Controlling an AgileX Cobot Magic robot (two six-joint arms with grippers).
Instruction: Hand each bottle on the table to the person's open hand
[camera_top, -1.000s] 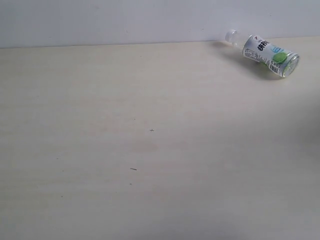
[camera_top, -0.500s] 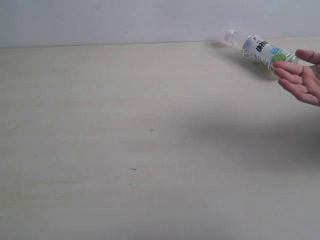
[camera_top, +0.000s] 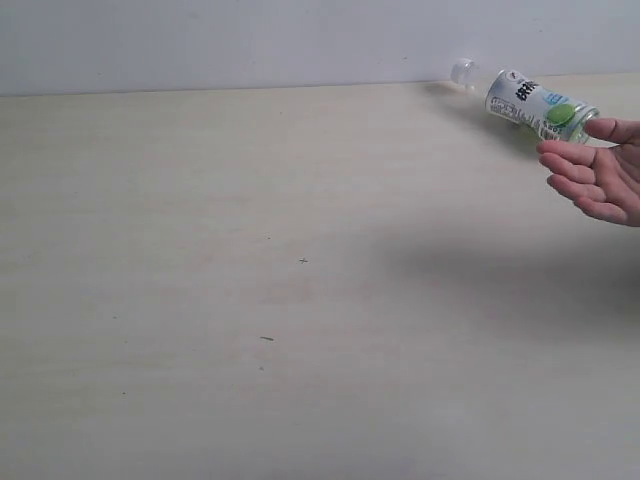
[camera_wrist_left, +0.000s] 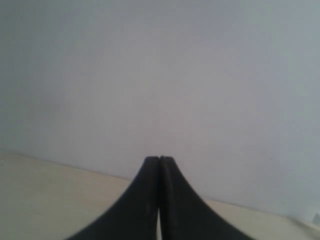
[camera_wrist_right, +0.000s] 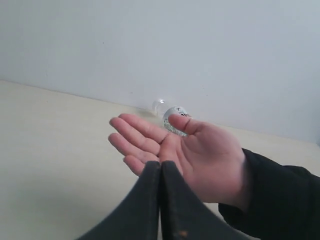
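Observation:
One clear bottle (camera_top: 527, 105) with a white cap and a green lime on its label lies on its side at the far right back of the pale table (camera_top: 250, 300). The person's open hand (camera_top: 598, 170) reaches in from the right edge, palm up, just in front of that bottle. In the right wrist view the hand (camera_wrist_right: 200, 152) is spread beyond my right gripper (camera_wrist_right: 160, 164), which is shut and empty, and the bottle (camera_wrist_right: 170, 116) peeks out behind the fingers. My left gripper (camera_wrist_left: 159, 159) is shut and empty, facing the wall. Neither gripper shows in the exterior view.
A plain pale wall (camera_top: 250, 40) rises behind the table's back edge. The person's dark sleeve (camera_wrist_right: 280, 200) comes in beside the right gripper. A few tiny dark specks (camera_top: 266, 338) mark the tabletop.
A hand has come in from the right edge beside the lying bottle, then moved slightly further to the left. The bottle has not moved.

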